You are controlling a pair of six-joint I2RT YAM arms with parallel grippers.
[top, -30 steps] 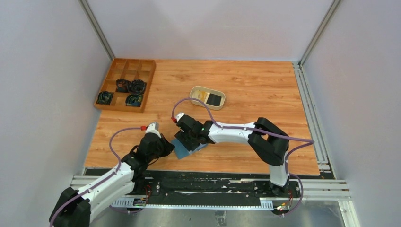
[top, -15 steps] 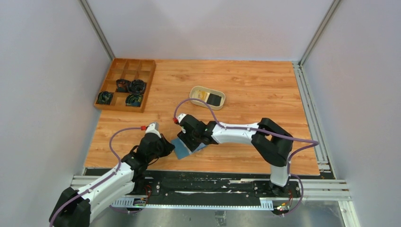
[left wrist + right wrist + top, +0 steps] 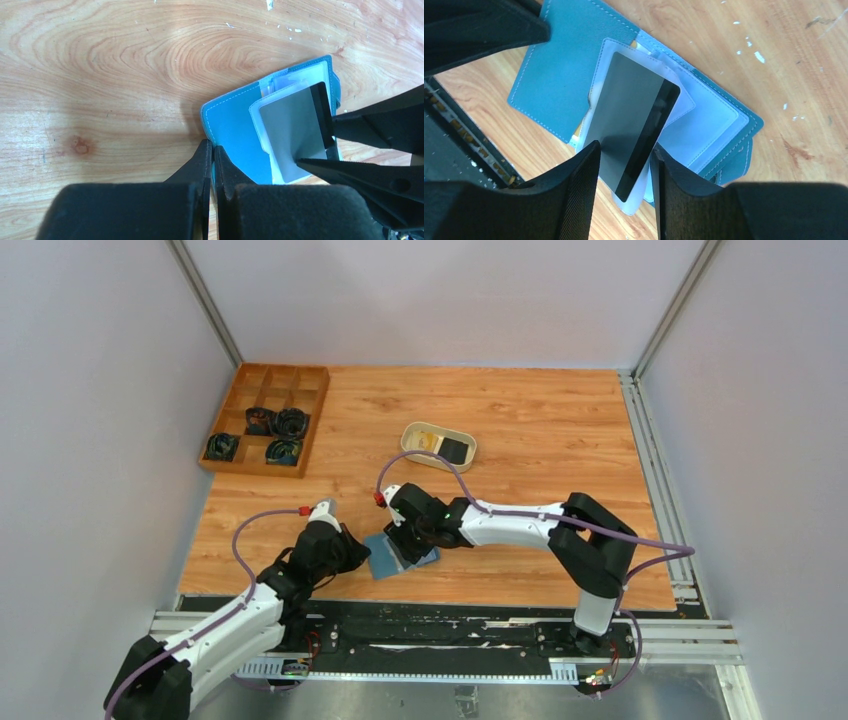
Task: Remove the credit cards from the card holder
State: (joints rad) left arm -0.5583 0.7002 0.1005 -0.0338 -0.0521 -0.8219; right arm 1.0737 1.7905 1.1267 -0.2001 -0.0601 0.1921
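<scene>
The teal-blue card holder (image 3: pixel 381 558) lies open on the table near the front edge. It also shows in the left wrist view (image 3: pixel 232 130) and the right wrist view (image 3: pixel 559 70). My left gripper (image 3: pixel 360 552) (image 3: pixel 212 147) is shut on the holder's left edge. A grey credit card (image 3: pixel 629 110) with a black stripe sticks halfway out of a clear sleeve; it also shows in the left wrist view (image 3: pixel 292 132). My right gripper (image 3: pixel 412 545) (image 3: pixel 626 150) is part open over this card. A tan card edge (image 3: pixel 578 131) peeks from a pocket.
A beige oval dish (image 3: pixel 405 440) behind the grippers holds a black card (image 3: pixel 456 450) and a tan-gold card (image 3: pixel 428 440). A brown wooden compartment tray (image 3: pixel 285 380) with dark coiled items stands at the back left. The table's front edge and rail lie just below the holder.
My right gripper has moved slightly toward the front edge. The left gripper stays on the holder's edge.
</scene>
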